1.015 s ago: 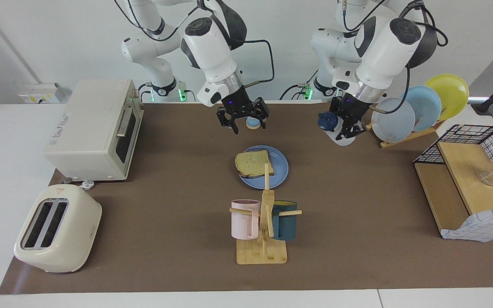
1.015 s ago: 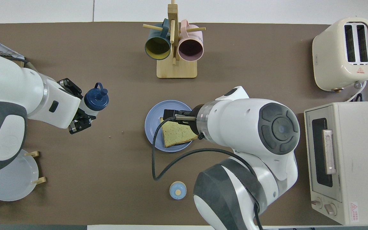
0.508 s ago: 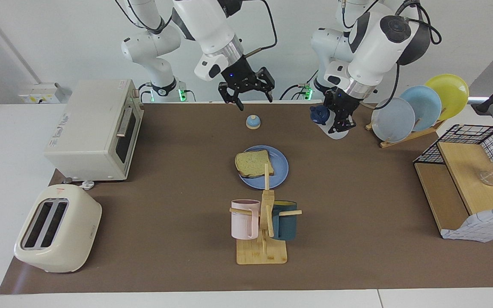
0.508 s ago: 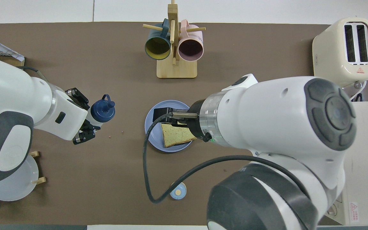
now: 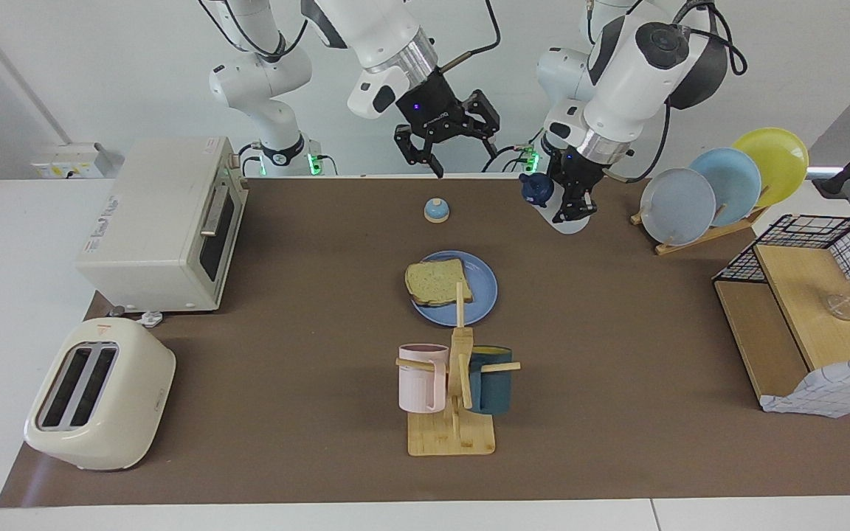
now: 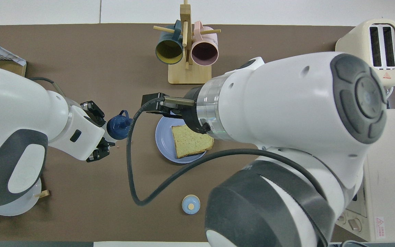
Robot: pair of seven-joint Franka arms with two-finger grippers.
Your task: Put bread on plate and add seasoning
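Two grippers up in the air, with the blue plate [image 5: 480, 296] as landmark: right gripper [image 5: 446, 140] empty and spread wide, raised over the plate's edge; left gripper [image 5: 571, 198] clenched on the squeeze bottle [image 5: 543, 198], tilted, cap pointing toward the plate, off toward the left arm's end and nearer the robots. Bread slice [image 5: 437, 282] flat on the plate; bottle's nozzle hard to make out, plate rim partly hidden overhead by the right arm.

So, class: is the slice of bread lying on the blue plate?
Yes, the bread lies flat on the blue plate, covering the part toward the right arm's end of the table.
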